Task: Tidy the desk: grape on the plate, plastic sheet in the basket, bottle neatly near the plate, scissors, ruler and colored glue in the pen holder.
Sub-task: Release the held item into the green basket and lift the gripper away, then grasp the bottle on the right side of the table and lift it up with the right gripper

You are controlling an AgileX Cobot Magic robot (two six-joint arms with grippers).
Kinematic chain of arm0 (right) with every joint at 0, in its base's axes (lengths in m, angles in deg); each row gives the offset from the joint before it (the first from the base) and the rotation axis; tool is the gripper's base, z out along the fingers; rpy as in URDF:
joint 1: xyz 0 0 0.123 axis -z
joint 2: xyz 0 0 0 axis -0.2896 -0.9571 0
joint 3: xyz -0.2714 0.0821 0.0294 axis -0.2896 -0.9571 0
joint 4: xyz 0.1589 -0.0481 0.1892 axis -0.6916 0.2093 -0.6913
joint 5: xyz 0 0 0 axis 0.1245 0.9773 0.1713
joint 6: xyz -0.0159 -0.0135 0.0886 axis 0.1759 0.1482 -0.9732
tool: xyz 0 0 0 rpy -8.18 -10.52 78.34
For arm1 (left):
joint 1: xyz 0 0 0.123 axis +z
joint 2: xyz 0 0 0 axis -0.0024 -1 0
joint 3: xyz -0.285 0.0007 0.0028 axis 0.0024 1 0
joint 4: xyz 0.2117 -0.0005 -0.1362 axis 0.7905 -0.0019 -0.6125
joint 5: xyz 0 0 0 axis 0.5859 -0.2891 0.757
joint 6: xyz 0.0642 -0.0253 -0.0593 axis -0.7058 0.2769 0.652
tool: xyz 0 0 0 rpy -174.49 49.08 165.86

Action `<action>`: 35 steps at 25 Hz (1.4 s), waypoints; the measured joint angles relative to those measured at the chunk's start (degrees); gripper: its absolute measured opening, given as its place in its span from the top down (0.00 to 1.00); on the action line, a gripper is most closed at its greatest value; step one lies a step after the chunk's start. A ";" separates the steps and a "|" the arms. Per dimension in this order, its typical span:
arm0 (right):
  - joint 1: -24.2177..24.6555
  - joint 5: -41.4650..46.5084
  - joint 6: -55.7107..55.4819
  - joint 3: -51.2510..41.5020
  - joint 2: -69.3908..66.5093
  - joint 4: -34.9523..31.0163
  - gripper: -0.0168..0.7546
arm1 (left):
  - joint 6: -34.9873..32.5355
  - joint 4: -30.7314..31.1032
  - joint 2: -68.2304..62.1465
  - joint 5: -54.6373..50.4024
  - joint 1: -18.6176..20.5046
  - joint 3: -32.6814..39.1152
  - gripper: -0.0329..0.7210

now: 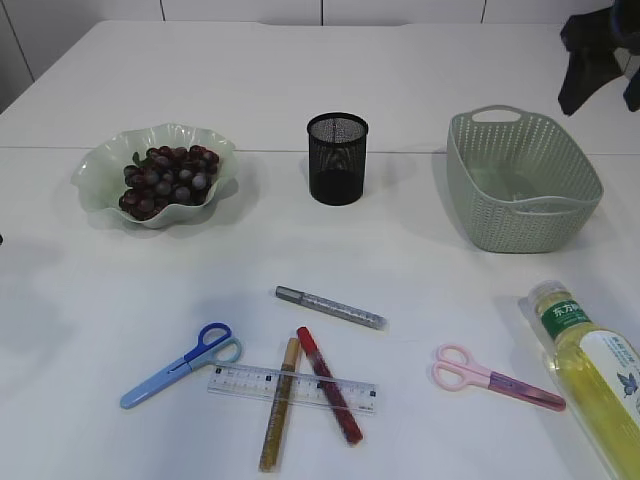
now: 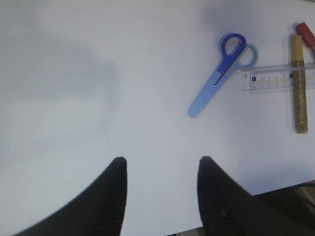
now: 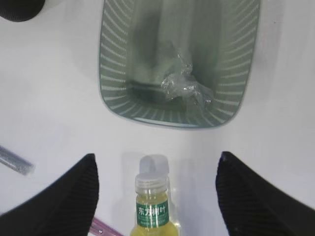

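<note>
While both sets of jaws hang apart over the white bench (image 1: 420, 70), neither grips anything: the right gripper (image 3: 156, 169) stands wide open with the bottle (image 3: 152, 206) lying between and below its fingers, cap toward the basket (image 3: 110, 73), and the left gripper (image 2: 161, 164) stands half open above bare bench. Inside the basket, at the upper middle of the right wrist view, lies the crumpled plastic sheet (image 3: 184, 86). Up and to the right of the left jaws lie the blue scissors (image 2: 221, 73), their handles just beside the ruler (image 2: 275, 77), which the gold glue (image 2: 298, 83) crosses. In the exterior view the red glue (image 1: 328, 384) also crosses the ruler at lower centre, the silver glue (image 1: 330, 307) lies just above them, and the pink scissors (image 1: 495, 378) lie at lower right beside the bottle. Farther up, the grapes (image 1: 168, 178) sit on the plate (image 1: 100, 165) at upper left, and the pen holder (image 1: 337, 158) stands upright between plate and basket.
</note>
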 joint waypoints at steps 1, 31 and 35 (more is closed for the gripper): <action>0.00 0.00 0.00 -1.22 1.61 0.00 0.24 | 0.00 0.00 0.00 0.31 0.00 0.00 0.50; 0.00 -0.40 -0.02 -47.41 28.65 0.71 0.24 | 0.00 0.00 0.00 2.36 0.00 0.00 0.52; 0.00 -4.59 2.90 -47.53 28.73 0.08 0.24 | 0.00 0.00 0.00 3.53 0.00 0.00 0.54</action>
